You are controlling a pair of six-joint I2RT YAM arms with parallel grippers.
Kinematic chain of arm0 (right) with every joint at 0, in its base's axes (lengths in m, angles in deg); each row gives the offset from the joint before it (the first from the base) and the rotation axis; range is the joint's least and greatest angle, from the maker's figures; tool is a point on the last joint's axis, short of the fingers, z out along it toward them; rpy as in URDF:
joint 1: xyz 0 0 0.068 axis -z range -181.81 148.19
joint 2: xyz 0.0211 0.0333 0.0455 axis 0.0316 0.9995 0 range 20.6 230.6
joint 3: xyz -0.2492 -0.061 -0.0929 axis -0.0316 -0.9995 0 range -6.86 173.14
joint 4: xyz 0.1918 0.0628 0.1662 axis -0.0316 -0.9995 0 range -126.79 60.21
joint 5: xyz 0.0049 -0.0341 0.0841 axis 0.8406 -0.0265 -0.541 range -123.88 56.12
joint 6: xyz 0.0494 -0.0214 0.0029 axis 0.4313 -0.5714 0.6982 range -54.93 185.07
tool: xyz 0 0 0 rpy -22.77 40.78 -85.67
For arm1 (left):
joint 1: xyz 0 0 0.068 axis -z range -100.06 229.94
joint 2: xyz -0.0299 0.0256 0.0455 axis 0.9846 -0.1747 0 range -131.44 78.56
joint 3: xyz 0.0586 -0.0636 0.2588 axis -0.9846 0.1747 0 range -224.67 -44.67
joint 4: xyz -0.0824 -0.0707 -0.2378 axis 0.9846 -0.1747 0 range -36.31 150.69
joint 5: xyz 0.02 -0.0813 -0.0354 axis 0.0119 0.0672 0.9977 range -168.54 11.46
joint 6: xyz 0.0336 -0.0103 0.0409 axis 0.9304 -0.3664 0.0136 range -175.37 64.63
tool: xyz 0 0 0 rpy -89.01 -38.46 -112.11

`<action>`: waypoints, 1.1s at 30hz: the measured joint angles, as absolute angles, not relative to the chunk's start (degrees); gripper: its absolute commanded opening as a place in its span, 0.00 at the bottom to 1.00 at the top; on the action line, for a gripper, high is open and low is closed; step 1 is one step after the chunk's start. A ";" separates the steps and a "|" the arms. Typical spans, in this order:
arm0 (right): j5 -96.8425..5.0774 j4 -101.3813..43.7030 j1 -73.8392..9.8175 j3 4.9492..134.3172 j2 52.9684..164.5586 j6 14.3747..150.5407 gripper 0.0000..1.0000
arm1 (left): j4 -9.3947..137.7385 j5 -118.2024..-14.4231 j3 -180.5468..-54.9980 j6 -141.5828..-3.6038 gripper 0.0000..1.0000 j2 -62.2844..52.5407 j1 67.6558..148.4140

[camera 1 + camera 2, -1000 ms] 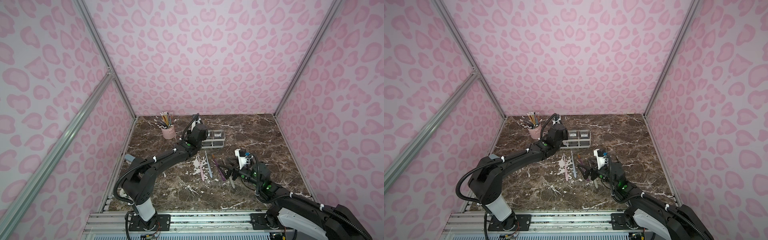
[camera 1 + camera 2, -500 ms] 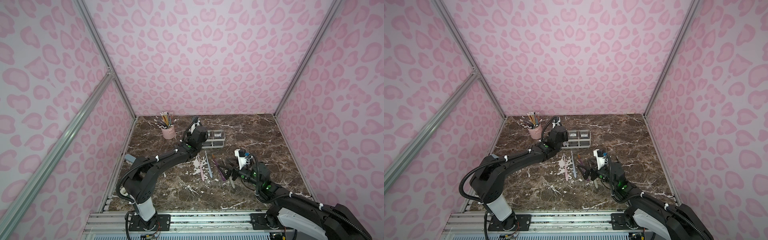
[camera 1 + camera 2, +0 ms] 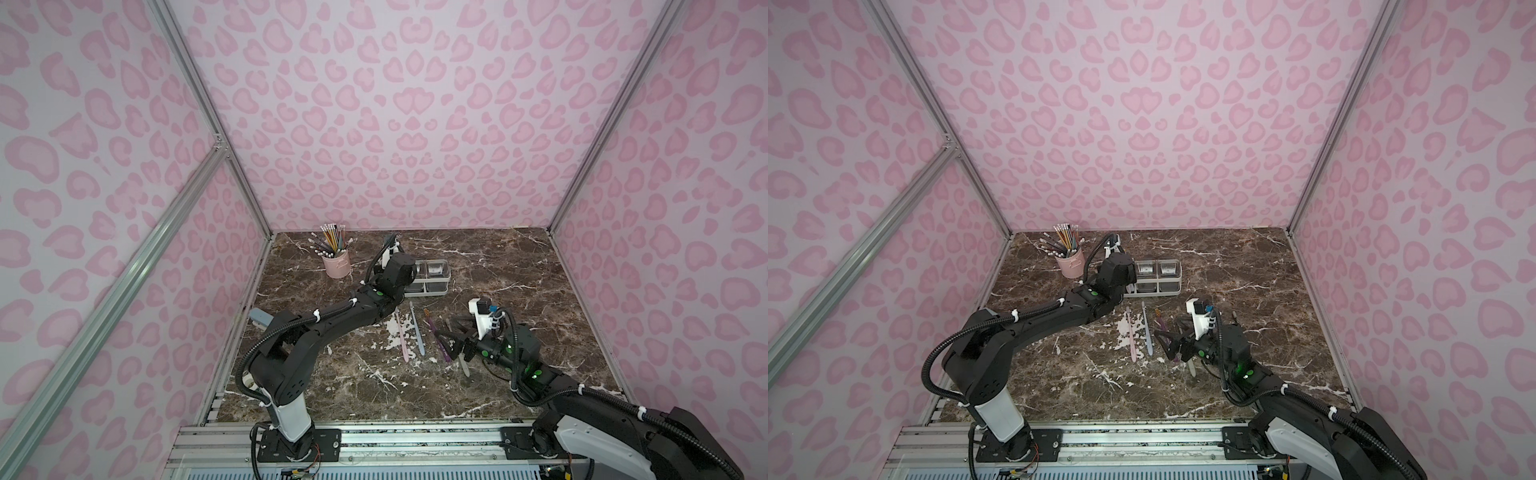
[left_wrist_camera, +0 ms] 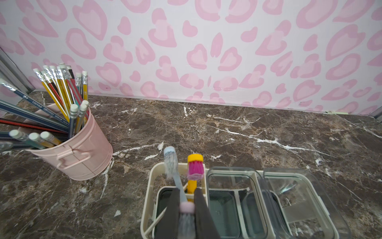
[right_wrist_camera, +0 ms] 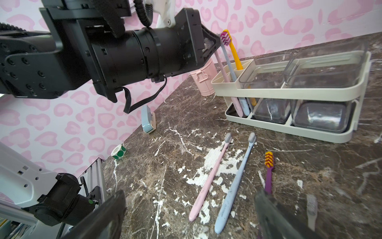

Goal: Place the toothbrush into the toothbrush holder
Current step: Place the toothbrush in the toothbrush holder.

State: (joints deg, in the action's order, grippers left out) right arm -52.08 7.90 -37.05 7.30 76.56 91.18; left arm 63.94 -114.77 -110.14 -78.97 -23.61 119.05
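Compared with one second earlier, the left arm's elbow point(image 3: 286, 332) stands slightly nearer the back wall. Its wrist stays over the slot end of the toothbrush holder point(image 5: 289, 130). The right arm and the loose brushes on the table lie as before.

The left gripper point(image 4: 186, 191) has its fingers clamped on the head end of the pink toothbrush point(image 5: 221, 66). This toothbrush leans in the slot section with its handle end down at the holder's base. A blue toothbrush point(image 4: 170, 163) and a yellow toothbrush point(image 4: 192, 184) stand beside it in the same section. Two clear cups point(image 4: 227, 198) fill the rest of the holder.

The right gripper point(image 5: 190, 194) hovers low over the table with its fingers wide apart and nothing between them.

The table point(image 3: 374, 395) has a dark brown marble pattern with white veins and scuffs. In front of the holder lie a pink brush point(image 5: 208, 180), a blue brush point(image 5: 235, 184), a purple brush point(image 5: 268, 175) and a grey brush point(image 5: 311, 207), side by side. A pink cup of pencils point(image 4: 82, 153) stands left of the holder, apart from it. A small blue-and-pink block point(image 5: 147, 120) and a roll of green stickers point(image 5: 118, 152) sit near the table's left edge. Pink heart-spotted walls point(image 3: 395, 124) on aluminium posts point(image 3: 208, 116) enclose three sides.
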 measured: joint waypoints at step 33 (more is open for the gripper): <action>-52.25 7.92 -37.69 7.30 76.80 90.98 0.99 | 64.96 -115.60 -109.44 -79.38 0.32 -22.74 119.09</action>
